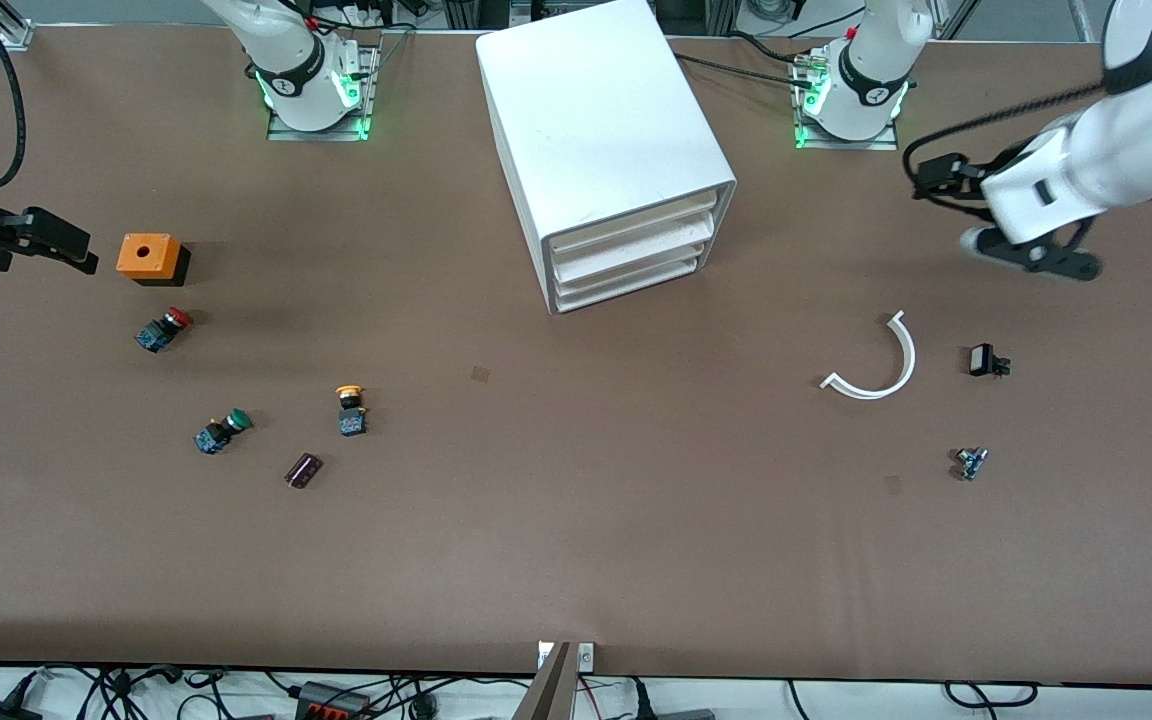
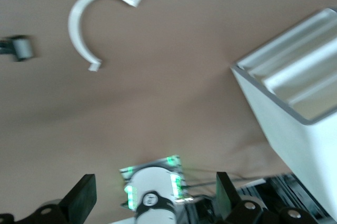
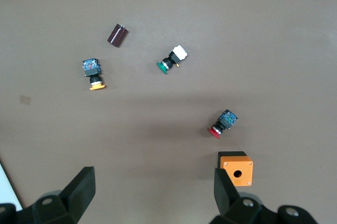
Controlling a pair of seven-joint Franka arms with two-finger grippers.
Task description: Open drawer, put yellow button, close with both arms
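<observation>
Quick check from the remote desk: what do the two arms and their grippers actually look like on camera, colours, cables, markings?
Both arms are glossy white with dark grey joint bands; their bases glow green and carry a small round logo. The left arm has a black cable looping along it. The left gripper and right gripper are black, with flat, wedge-shaped black fingers.

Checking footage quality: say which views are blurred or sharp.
Left wrist view: motion-blurred, smearing the white curved piece and cabinet. Right wrist view: sharp, yellow button crisp. Front view: sharp, soft shadows beside the orange box.
</observation>
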